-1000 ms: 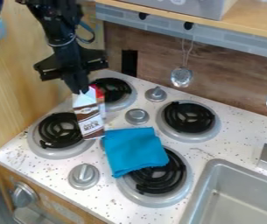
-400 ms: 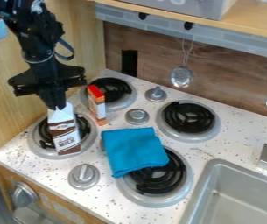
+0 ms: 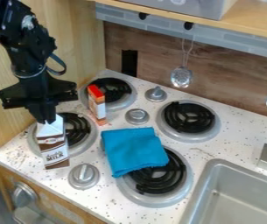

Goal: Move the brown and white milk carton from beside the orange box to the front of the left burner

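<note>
With its jaws pinching the peak of the milk carton [image 3: 53,148], the gripper [image 3: 44,120] is near the stovetop's [image 3: 27,179] front left corner. Knob [image 3: 84,176] near carton. Red-topped box [image 3: 97,105] by rear left burner [image 3: 113,89]; blue cloth [image 3: 134,151] partly covers front right burner [image 3: 159,179].

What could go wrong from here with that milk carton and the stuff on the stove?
The gripper has the milk carton only by its peaked top, so it might swing or slip. The carton's base is near the left burner's raised rim and could catch it if lowered unevenly. The blue cloth lies partly over the front burner's coil, which could be a scorch risk if that burner were on.
</note>
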Controlling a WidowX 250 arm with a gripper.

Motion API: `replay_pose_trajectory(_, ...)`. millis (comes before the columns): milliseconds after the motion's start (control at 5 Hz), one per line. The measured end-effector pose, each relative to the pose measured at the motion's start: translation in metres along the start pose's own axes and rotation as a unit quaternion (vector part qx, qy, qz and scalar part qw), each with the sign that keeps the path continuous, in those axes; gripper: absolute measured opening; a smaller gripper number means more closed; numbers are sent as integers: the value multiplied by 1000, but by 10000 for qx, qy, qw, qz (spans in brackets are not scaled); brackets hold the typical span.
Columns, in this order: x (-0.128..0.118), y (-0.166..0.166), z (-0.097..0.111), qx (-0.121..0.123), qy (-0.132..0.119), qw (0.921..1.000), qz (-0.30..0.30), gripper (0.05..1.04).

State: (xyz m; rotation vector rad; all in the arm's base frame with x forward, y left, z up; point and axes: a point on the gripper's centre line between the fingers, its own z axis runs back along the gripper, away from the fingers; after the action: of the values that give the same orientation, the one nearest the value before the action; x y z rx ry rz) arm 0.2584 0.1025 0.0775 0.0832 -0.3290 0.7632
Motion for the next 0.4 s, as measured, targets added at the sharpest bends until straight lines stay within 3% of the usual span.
replay_pose_trajectory(400, -7, 5, -13, 149, 71, 9998, -104, 82)
